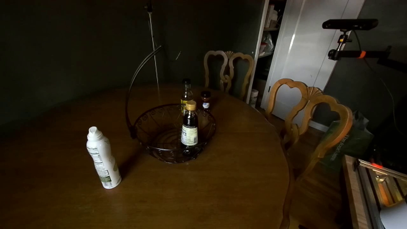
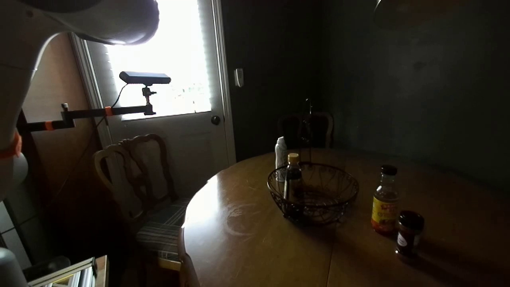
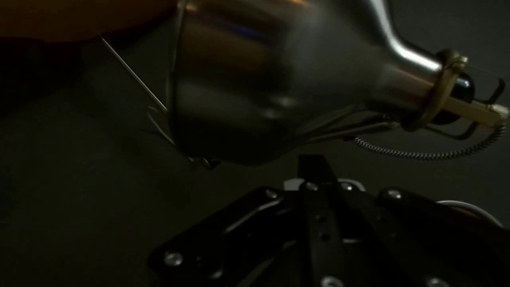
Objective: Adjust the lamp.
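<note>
The lamp fills the upper part of the wrist view. It has a shiny metal bell-shaped shade lying sideways, with its wide rim to the left and its neck to the right. A braided cord loops from the neck end. My gripper is just below the shade, with its black fingers together and nothing visible between them. The picture is dark, and I cannot tell whether the fingertips touch the shade. A dim rounded edge at the top of an exterior view may be the lamp. The gripper is out of both exterior views.
A round wooden table holds a wire basket with a tall curved handle. A dark bottle stands in it. A white can, a yellow-label bottle and a small jar stand around it. The robot arm is at left.
</note>
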Controlling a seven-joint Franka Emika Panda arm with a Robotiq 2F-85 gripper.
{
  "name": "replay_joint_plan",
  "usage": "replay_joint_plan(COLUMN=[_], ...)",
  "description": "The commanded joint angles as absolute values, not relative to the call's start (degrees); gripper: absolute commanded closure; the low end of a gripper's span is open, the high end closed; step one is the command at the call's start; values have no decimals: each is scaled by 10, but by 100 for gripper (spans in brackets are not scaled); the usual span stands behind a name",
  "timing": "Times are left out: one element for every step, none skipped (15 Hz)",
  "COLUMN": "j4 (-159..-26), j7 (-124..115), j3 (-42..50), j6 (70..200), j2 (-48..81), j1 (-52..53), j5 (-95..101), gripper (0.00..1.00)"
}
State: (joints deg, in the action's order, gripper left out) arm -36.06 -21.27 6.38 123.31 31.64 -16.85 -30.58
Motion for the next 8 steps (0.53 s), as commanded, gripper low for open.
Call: replay_joint_plan(j4=[-362,-365,-367,-369,-373,-375,-379,-383], j7=[-173,-168,-164,-162,-166,-166,-172,-175], j3=[49,50,52,53,57,58,62,65], j6=[1264,1265,1265,1265,1260,1257,1251,1247], j2=[331,332,333,334,333,332,330,328], j1=[-176,-176,-175,-175,-174,-175,-174,-174], j5=[-327,-325,-322,-319,-315,-314,-310,-306], gripper=[100,100,100,100,100,100,100,100])
